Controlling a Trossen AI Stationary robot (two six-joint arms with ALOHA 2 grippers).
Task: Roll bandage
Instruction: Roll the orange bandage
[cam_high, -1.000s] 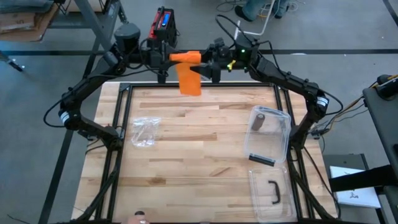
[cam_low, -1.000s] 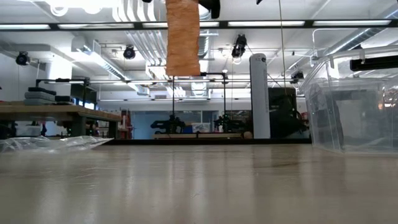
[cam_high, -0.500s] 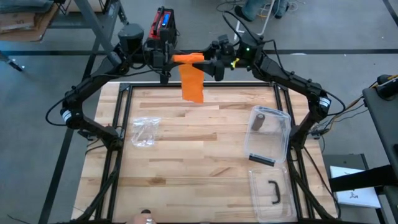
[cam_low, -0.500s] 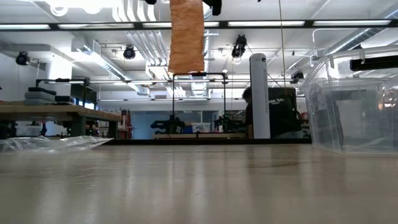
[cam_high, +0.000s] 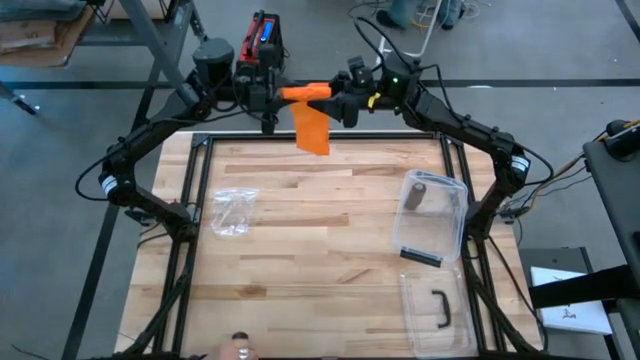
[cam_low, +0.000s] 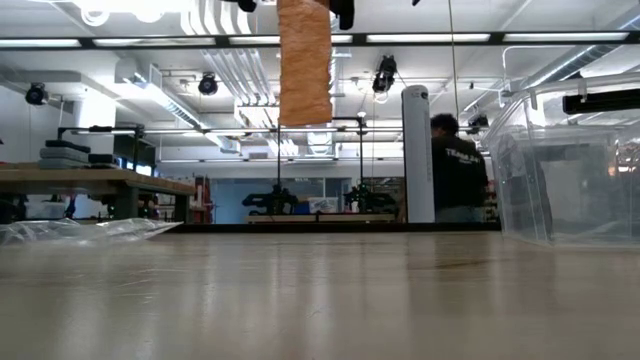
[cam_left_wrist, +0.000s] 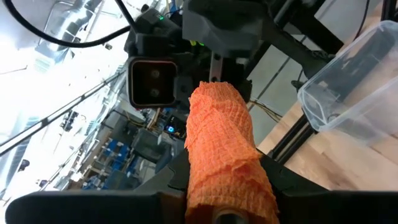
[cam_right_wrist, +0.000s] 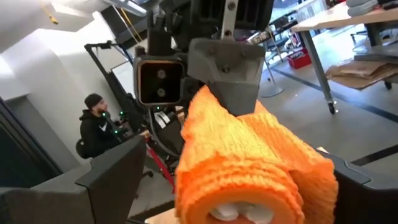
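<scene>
overhead straight down, table-level across, wrist views close, sharing bandage (cam_high: 312, 128)

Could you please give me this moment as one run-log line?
stage: rolling in air | bandage: roll between grippers, tail hanging | left gripper: on roll | right gripper: around roll, wide | container: untouched

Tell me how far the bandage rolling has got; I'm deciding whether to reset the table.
Partly done. The orange bandage is wound into a roll held in the air between the left gripper and the right gripper, at the table's far edge. A loose tail hangs below the roll, clear of the tabletop in the low view. Left: wind in that tail. The clear bin waits on the right.
</scene>
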